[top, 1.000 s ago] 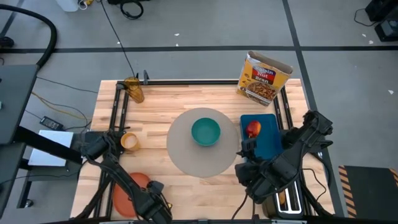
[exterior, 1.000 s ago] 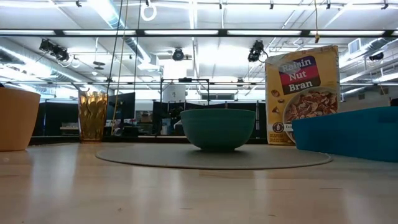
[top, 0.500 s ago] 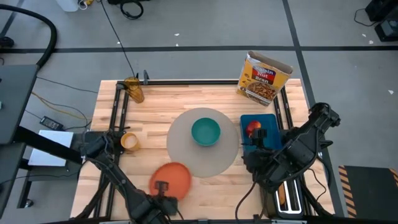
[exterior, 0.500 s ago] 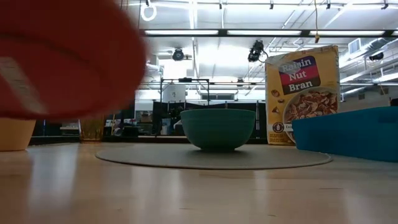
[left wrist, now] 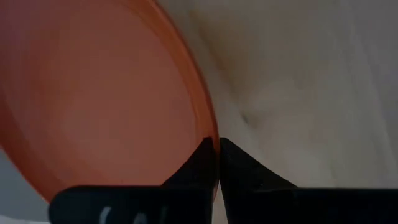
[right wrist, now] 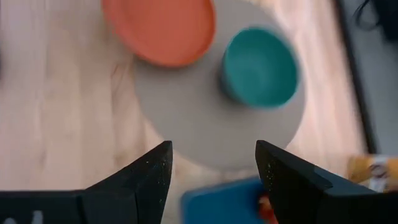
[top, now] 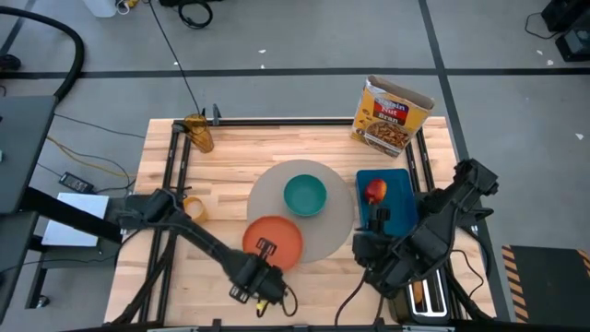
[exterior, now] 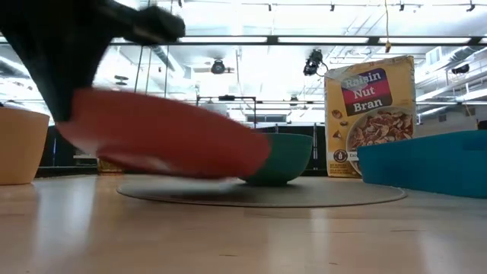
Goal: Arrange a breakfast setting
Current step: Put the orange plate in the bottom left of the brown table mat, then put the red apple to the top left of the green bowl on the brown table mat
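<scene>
My left gripper (top: 266, 247) is shut on the orange plate (top: 275, 240), which hangs over the near left part of the round grey placemat (top: 327, 235). The teal bowl (top: 304, 195) stands on the placemat. In the low view the plate (exterior: 163, 141) is tilted in front of the bowl (exterior: 289, 156). The red apple (top: 375, 191) lies on the blue tray (top: 392, 210). The yellow-orange cup (top: 192, 208) stands at the left, partly behind my left arm. My right gripper (top: 367, 244) is open and empty, right of the placemat. The spoon is not in view. My left gripper pinches the plate's near rim (left wrist: 210, 134) between its two fingers (left wrist: 239, 165). The fingers come from the table's near side, pointing down. The plate is lifted just above the placemat and tilted (exterior: 228, 156).
A Raisin Nut Bran box (top: 392, 115) stands at the far right. A gold tumbler (top: 198, 135) stands at the far left. A black toaster (top: 429, 293) stands at the near right corner under my right arm. Bare wood lies left of the placemat (top: 217, 180).
My left gripper has carried the orange plate from the table's near left corner toward the right and the far edge, up to the placemat's near left part. The plate stays lifted clear of the table and now hangs tilted in front of the bowl.
</scene>
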